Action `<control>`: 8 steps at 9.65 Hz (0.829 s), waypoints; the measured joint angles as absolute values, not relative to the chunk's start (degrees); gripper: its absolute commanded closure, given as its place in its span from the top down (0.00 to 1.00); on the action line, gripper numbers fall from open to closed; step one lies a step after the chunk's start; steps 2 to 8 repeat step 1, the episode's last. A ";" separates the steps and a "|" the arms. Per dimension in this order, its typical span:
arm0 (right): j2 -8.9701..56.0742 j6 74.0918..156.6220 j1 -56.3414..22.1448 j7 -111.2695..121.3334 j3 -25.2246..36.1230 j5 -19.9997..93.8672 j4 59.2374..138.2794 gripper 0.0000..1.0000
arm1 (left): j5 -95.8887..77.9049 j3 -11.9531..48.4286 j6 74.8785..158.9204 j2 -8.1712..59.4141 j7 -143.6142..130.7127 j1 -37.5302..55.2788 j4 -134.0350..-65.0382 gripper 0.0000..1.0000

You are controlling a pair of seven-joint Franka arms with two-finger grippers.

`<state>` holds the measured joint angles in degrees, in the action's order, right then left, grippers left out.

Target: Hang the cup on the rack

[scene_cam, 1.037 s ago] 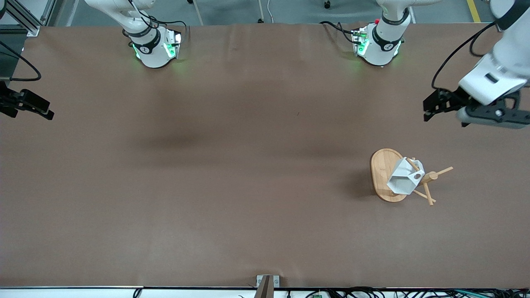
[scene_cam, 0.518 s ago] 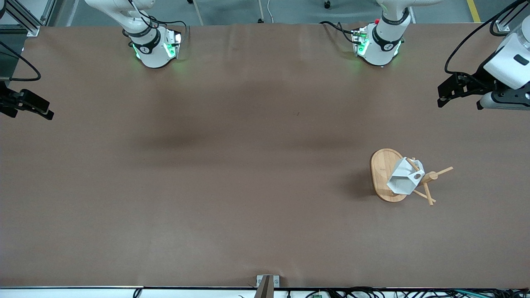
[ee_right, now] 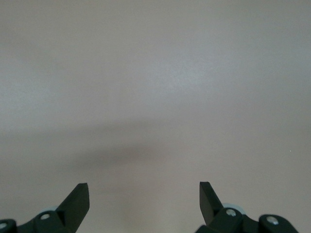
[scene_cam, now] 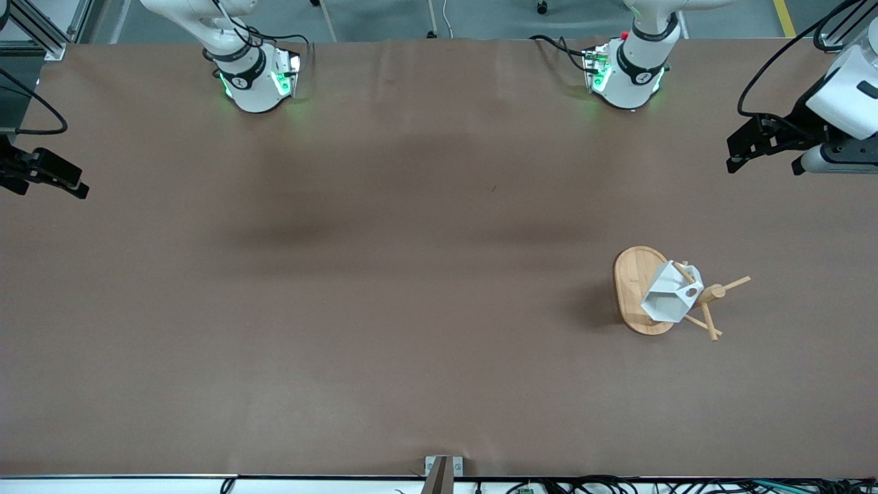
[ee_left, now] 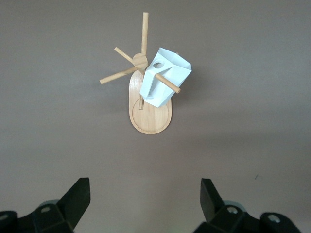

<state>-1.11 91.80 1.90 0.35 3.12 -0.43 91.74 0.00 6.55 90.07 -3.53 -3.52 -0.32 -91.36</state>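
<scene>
The white faceted cup (scene_cam: 667, 296) hangs on a peg of the wooden rack (scene_cam: 632, 278), close against the central post (scene_cam: 713, 293) and above the oval base. The left wrist view shows the cup (ee_left: 166, 80) on the rack (ee_left: 150, 116) with nothing touching it. My left gripper (scene_cam: 744, 149) is up in the air over the table at the left arm's end, well apart from the rack, open and empty (ee_left: 145, 190). At the right arm's end of the table my right gripper (scene_cam: 68, 182) waits, open and empty (ee_right: 144, 191), over bare table.
The two arm bases (scene_cam: 255, 79) (scene_cam: 627, 72) stand along the table's edge farthest from the front camera. A small metal bracket (scene_cam: 442, 468) sits at the nearest edge. Brown table surface (scene_cam: 384, 288) surrounds the rack.
My left gripper has drawn back from the rack, toward the left arm's end of the table. The cup, the rack and the right arm have not moved.
</scene>
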 measured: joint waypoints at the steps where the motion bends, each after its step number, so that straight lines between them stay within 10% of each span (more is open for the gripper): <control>1: -1.11 91.80 1.90 0.35 3.12 -0.43 91.74 1.00 | 0.01 6.08 90.07 -3.53 -3.44 -0.32 -91.30 1.00; 8: -1.11 91.80 1.90 0.35 3.12 -0.43 91.74 1.00 | 0.01 6.08 90.07 -3.53 -3.44 -0.32 -91.30 1.00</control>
